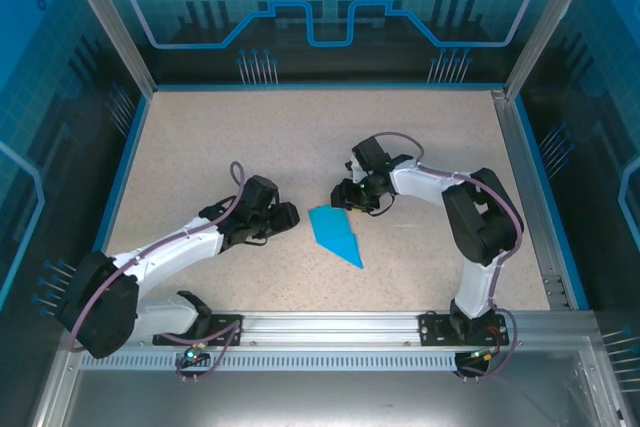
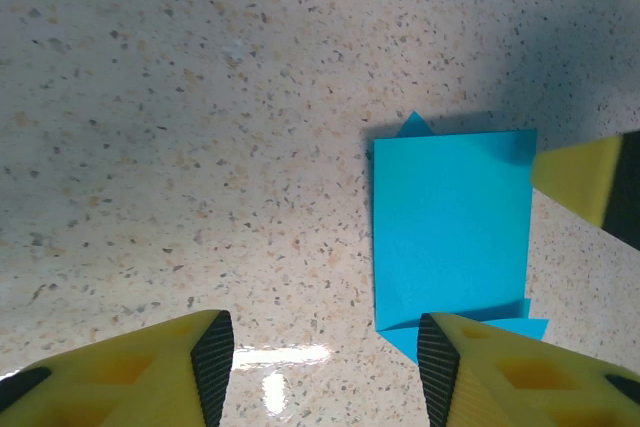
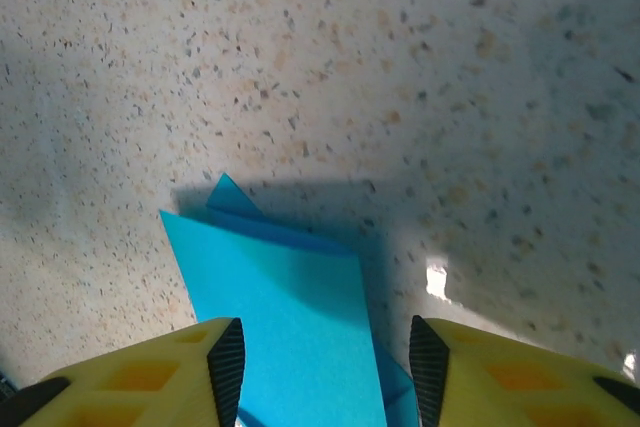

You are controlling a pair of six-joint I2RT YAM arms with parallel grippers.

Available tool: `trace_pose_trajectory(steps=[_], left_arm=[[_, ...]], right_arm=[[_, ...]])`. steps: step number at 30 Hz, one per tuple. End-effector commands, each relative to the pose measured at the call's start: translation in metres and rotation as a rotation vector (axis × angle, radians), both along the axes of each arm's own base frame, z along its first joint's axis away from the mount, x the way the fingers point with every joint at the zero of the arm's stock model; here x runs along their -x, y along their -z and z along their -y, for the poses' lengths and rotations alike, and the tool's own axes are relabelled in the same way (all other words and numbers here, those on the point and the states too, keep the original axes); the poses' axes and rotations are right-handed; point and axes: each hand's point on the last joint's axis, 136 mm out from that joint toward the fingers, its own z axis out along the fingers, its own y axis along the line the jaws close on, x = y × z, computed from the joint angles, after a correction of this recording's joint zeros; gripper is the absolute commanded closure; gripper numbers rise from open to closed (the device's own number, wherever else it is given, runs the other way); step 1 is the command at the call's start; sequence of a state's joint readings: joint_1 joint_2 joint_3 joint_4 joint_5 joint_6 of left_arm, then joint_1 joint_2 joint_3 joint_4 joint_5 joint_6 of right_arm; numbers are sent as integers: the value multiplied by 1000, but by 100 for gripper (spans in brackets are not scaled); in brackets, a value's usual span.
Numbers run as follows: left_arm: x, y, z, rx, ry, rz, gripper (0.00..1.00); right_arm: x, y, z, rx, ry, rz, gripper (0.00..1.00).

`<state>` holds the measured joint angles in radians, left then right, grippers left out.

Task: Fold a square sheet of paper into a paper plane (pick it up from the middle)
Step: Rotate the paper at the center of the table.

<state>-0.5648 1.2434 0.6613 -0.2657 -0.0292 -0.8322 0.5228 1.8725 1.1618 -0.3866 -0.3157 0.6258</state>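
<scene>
The cyan-blue sheet of paper lies flat on the speckled table, folded into a narrow pointed paper plane [image 1: 335,233] whose tip points toward the near right. My left gripper [image 1: 291,215] is just left of it, low over the table. It is open, and in the left wrist view its right finger [image 2: 500,372] overlaps the near corner of the plane [image 2: 450,227]. My right gripper [image 1: 351,197] hovers at the plane's far end. Its jaws are open and straddle the paper [image 3: 285,322] without pinching it. The right gripper [image 3: 325,359] casts a shadow over the fold.
The speckled tabletop [image 1: 250,137] is ringed by blue edging and metal frame posts [image 1: 520,127]. An aluminium rail [image 1: 330,325] carrying both arm bases runs along the near edge. A yellow fingertip [image 2: 590,182] of the right gripper pokes into the left wrist view beside the paper.
</scene>
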Motion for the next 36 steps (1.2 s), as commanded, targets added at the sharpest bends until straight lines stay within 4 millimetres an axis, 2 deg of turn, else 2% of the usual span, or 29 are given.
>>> trace_pose_trajectory(steps=[1, 4, 6, 10, 15, 18, 21, 23, 28, 30, 31, 36], left_arm=[[-5, -9, 9, 27, 34, 10, 44], [-5, -6, 9, 24, 39, 0, 44], [-5, -5, 11, 25, 46, -4, 45], [-4, -4, 11, 24, 52, -6, 45], [-3, -2, 12, 29, 57, -12, 45], [-4, -2, 13, 32, 60, -11, 45], [-5, -2, 15, 37, 60, -10, 45], [-5, -2, 16, 45, 63, -12, 45], [-6, -2, 20, 50, 75, -16, 45], [-6, -2, 20, 51, 73, -17, 44], [-6, -2, 20, 52, 71, -19, 44], [-6, 0, 22, 63, 67, -24, 41]], right_arm=[[-8, 0, -11, -38, -40, 5, 52], [-7, 9, -17, -56, -57, -25, 58], [-8, 13, -13, -38, -49, -24, 61], [-11, 6, -7, -63, -14, 3, 73], [-14, 5, 11, -108, 74, 17, 91], [-14, 7, 22, -165, 141, 12, 92], [-15, 5, 30, -218, 212, 35, 87], [-7, 11, 35, -225, 242, 29, 82], [1, 5, 51, -161, 269, 48, 69], [5, -4, 62, -110, 273, 79, 65], [10, -12, 68, -83, 273, 104, 59], [38, -43, 82, 74, 211, 188, 39]])
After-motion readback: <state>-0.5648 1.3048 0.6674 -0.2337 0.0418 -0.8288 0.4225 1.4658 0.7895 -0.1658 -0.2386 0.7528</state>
